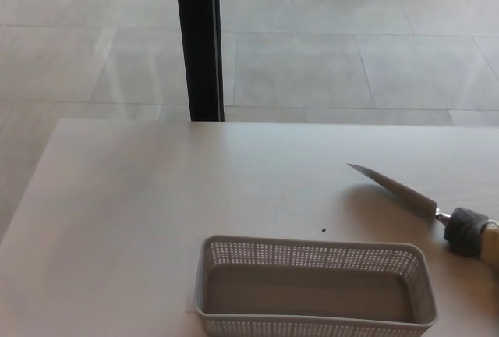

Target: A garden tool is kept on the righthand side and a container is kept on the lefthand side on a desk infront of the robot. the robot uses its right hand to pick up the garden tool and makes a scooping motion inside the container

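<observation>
A: What sits near the basket [312, 290]?

B: It stands at the bottom centre of the tabletop [140, 196], hollow bare. A tiny dark speck [323, 232] lies just above its far rim.

A: And the tool [417, 200]?

B: At the right edge, blade tip pointing to the upper left, well apart from the basket. The handle runs out of frame.

A: Fingers?

B: No hand shows, so I cannot tell.

A: Open room?

B: The whole left and middle tabletop. A black post [199, 40] rises behind the far edge. No writing anywhere.

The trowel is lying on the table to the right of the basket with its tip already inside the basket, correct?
Not quite. The head view shows the trowel on the table right of the basket, but its tip is outside, pointing away over bare tabletop.
</observation>
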{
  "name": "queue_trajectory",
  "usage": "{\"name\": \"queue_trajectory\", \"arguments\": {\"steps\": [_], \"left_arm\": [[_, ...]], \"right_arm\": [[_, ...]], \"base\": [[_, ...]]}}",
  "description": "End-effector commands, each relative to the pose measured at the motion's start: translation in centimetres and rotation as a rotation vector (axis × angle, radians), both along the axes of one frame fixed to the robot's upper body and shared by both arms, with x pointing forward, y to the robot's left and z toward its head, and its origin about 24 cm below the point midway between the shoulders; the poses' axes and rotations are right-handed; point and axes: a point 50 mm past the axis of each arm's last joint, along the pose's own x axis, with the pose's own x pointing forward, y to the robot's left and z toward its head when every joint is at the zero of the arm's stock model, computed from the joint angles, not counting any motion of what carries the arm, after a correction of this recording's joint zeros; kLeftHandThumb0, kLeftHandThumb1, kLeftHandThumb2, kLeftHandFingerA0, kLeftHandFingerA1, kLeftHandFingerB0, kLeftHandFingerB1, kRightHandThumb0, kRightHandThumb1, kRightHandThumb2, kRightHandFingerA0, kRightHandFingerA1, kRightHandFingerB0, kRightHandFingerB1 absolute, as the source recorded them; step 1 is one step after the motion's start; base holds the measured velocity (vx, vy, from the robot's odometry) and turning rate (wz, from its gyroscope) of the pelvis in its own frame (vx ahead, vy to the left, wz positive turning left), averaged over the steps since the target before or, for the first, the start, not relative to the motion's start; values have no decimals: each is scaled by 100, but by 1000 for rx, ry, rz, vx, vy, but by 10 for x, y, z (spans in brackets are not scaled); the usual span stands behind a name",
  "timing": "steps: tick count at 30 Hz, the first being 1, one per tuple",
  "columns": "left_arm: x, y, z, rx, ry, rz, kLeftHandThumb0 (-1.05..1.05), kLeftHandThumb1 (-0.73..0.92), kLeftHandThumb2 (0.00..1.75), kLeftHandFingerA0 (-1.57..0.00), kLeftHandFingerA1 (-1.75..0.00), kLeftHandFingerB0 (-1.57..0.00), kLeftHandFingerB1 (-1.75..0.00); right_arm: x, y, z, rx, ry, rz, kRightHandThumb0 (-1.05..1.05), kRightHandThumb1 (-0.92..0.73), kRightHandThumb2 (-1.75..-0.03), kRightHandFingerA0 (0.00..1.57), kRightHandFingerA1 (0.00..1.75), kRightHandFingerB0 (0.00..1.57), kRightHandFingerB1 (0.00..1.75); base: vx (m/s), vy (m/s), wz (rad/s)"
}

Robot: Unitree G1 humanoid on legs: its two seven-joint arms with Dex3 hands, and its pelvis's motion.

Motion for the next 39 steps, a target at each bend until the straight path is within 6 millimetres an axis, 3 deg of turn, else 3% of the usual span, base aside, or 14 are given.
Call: {"name": "queue_trajectory", "arguments": {"steps": [1,2,3,4,5,6,17,18,22,25,27,30,34,39], "left_arm": [[-2,4,3,5,0,10,-55,1,106,-93,-100,-84,-92],[-2,5,4,-2,-23,28,-51,-5,109,-98,-102,-86,-94],[-2,4,3,1,-22,29,-56,-1,108,-95,-101,-83,-93],[-2,4,3,-4,-22,29,-56,-1,108,-95,-101,-83,-93],[0,4,4,-11,-22,26,-56,0,107,-93,-101,-82,-93],[0,4,3,-10,-24,22,-58,0,106,-92,-101,-82,-92],[3,5,4,-2,-28,-3,-67,2,105,-94,-101,-82,-92],[4,4,4,-7,-45,27,-64,-2,105,-95,-103,-84,-94],[5,5,4,-25,-53,33,-62,0,106,-86,-101,-80,-92],[6,6,5,-14,-45,11,-64,2,107,-89,-101,-82,-92],[7,6,5,0,-54,27,-63,-1,106,-95,-104,-84,-94],[9,4,4,-13,-63,37,-64,1,106,-91,-103,-80,-93],[10,4,4,-15,-45,-4,-80,11,109,-99,-106,-79,-92],[11,4,4,-25,-64,10,-81,11,111,-96,-107,-78,-93]], "right_arm": [[-4,18,-8,-58,-5,125,-83,-82,-65,17,43,24,29],[-5,19,-10,-75,-1,136,-83,-81,-65,14,43,21,30],[-6,18,-13,-83,17,136,-85,-61,-99,4,43,11,42],[-7,18,-14,-85,21,136,-85,-61,-99,4,43,11,42],[-6,18,-14,-88,32,133,-86,-76,-63,3,38,16,30],[-7,17,-16,-86,41,125,-86,-58,-99,2,28,14,38],[-13,6,-28,-132,88,31,-76,-50,-89,1,47,7,41],[-14,7,-30,-157,121,11,-65,-50,-83,35,72,4,37],[-19,9,-47,-229,245,-11,-51,-56,-62,74,88,1,18],[-29,14,-64,-216,250,12,-51,-51,-80,79,103,4,32],[-32,19,-68,-215,261,21,-40,-72,-62,75,119,18,31],[-34,28,-75,-186,265,35,-37,-63,-84,89,113,27,44],[-37,43,-82,-153,210,104,-31,-67,-62,81,133,75,51],[-40,44,-81,-122,141,121,-25,-76,-64,76,148,80,53]], "base": [[0,0,0],[0,0,0],[0,0,0],[0,0,0],[0,0,0],[0,0,0],[0,0,0],[0,0,0],[0,0,0],[0,0,0],[0,0,0],[0,0,0],[0,0,0],[0,0,0]]}}
